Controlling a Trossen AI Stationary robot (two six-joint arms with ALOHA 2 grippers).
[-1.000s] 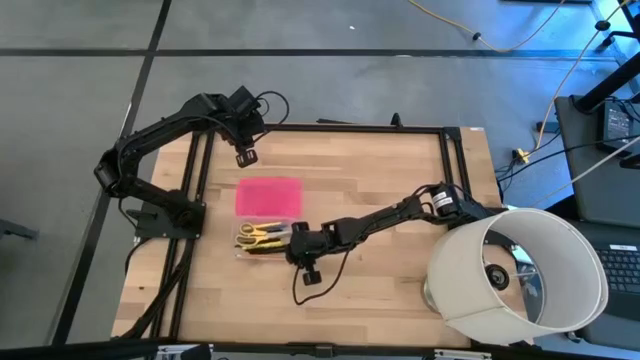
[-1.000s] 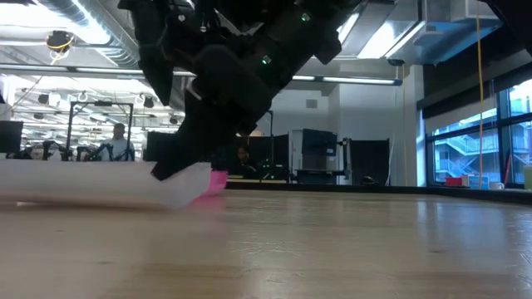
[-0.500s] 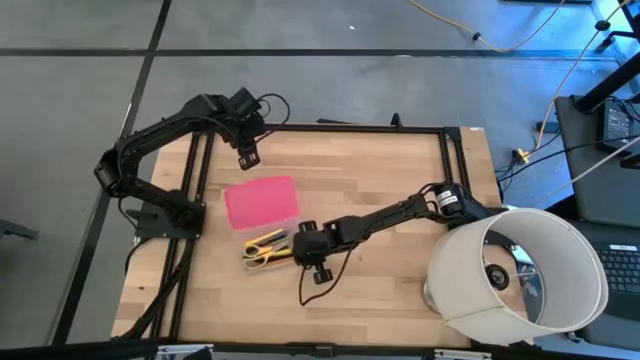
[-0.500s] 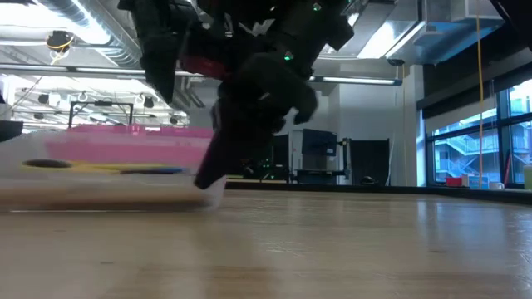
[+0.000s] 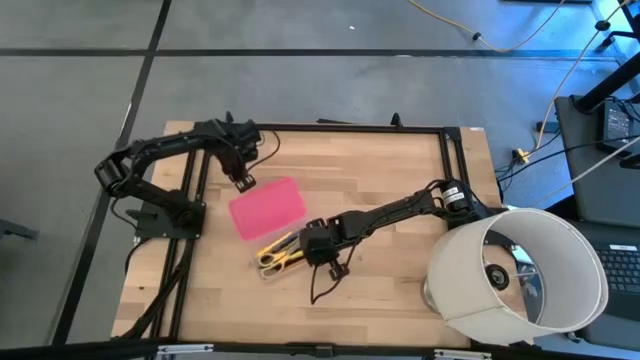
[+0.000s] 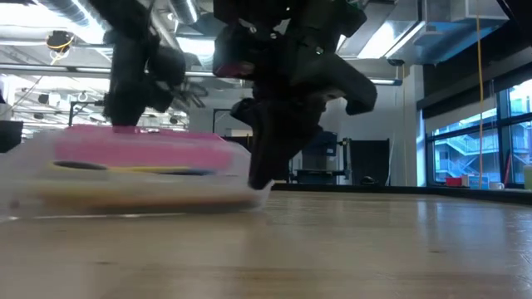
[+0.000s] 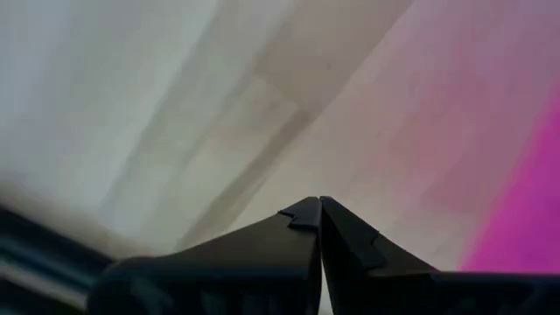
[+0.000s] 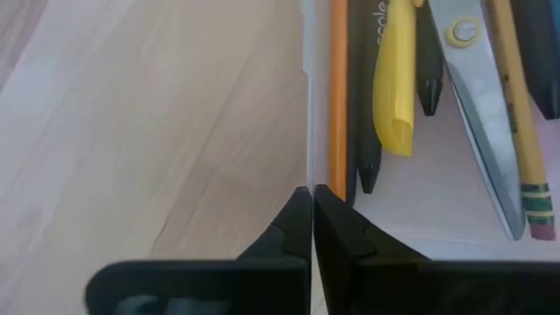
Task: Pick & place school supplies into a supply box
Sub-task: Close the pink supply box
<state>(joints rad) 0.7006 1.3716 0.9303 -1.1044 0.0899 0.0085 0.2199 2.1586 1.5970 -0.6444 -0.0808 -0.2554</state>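
Observation:
The supply box lies open on the table: its pink lid (image 5: 267, 207) is folded back flat beside the clear tray (image 5: 283, 253). Both also show in the low view, lid (image 6: 141, 154) over tray (image 6: 125, 193). In the tray lie yellow-handled scissors (image 8: 477, 105), a yellow pen (image 8: 394, 79), an orange pencil (image 8: 339, 87) and a wood pencil (image 8: 525, 131). My right gripper (image 5: 307, 247) is shut at the tray's right end. My left gripper (image 5: 243, 181) is shut and sits low at the lid's far left corner, its tips (image 7: 319, 206) over bare wood beside the pink. My right gripper (image 8: 312, 194) pinches the tray's thin clear end wall (image 8: 306, 131) between its two fingers, one inside the tray and one outside. It comes slanting down from the table's right. The tray's bottom rests on the table. My left gripper: its shut tips do not touch the lid.
A large white lampshade (image 5: 520, 275) stands at the table's right near corner. Black frame rails (image 5: 450, 170) run along the table's far and side edges. Bare wood lies between the box and the lampshade. People and desks show in the room beyond.
My right gripper has dragged the tray's right end toward the table's right, and the whole open box has turned counter-clockwise on the table and slid slightly toward the near edge. My left gripper has come down and toward the near edge, to the lid's far left corner.

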